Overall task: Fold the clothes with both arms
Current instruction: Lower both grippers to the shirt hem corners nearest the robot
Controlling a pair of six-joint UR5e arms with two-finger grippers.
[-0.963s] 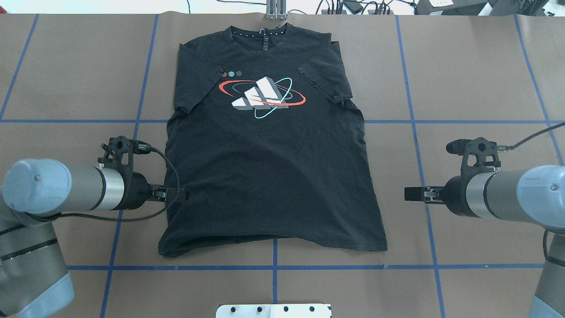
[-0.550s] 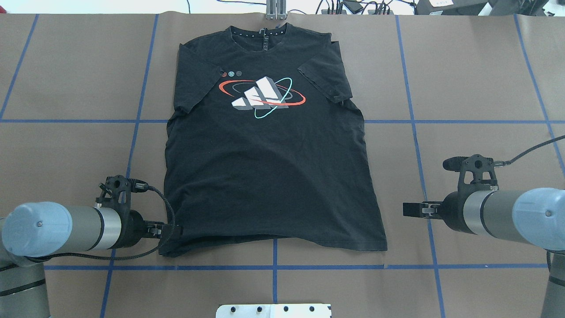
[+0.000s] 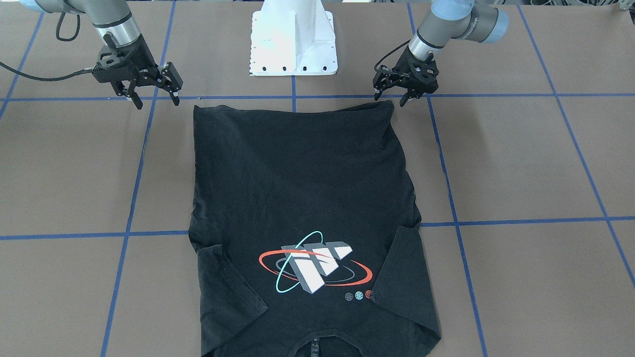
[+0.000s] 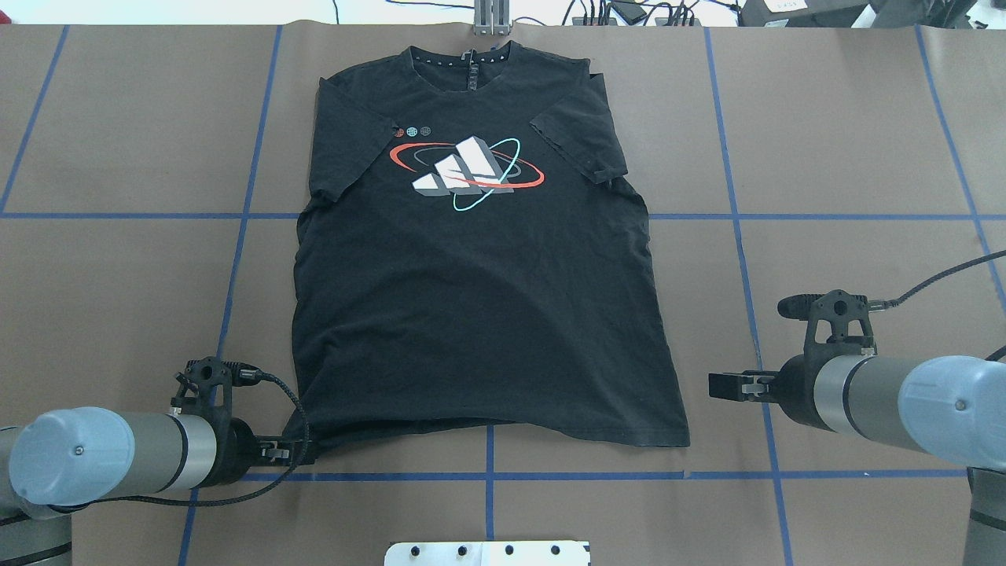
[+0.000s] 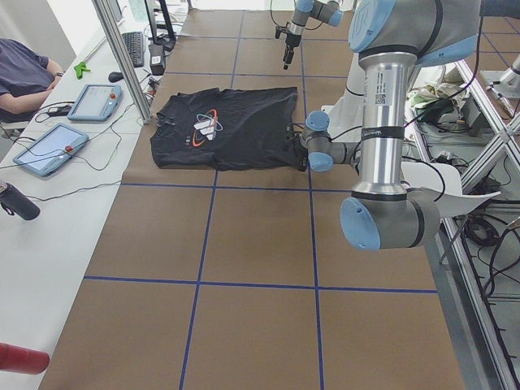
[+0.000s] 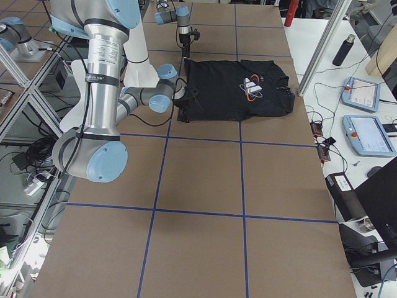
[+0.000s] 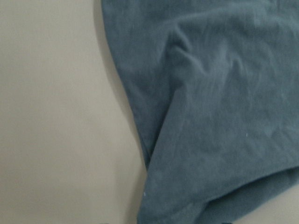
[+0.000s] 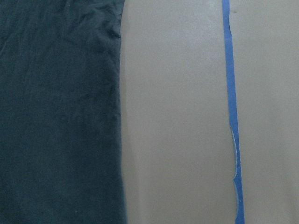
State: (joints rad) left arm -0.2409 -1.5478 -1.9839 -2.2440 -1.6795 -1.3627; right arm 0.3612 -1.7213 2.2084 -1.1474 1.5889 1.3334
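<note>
We log the shirt unmoved, flat and graphic-up on the table. Both grippers slid back along its sides: left gripper, spread, now at the near hem corner; right gripper, spread too, just beside the edge. Hem grasp likely next.

So both arms come in from the sides, low over the table, on the robot's own side of it. The left arm reaches down with its wrist pointing nearly straight down. The left gripper has its jaws apart, tips angled down close to the surface. The right arm pretty much mirrors it, just a bit farther from the robot-side edge. The right gripper is spread wide, tips angled down too.
</note>
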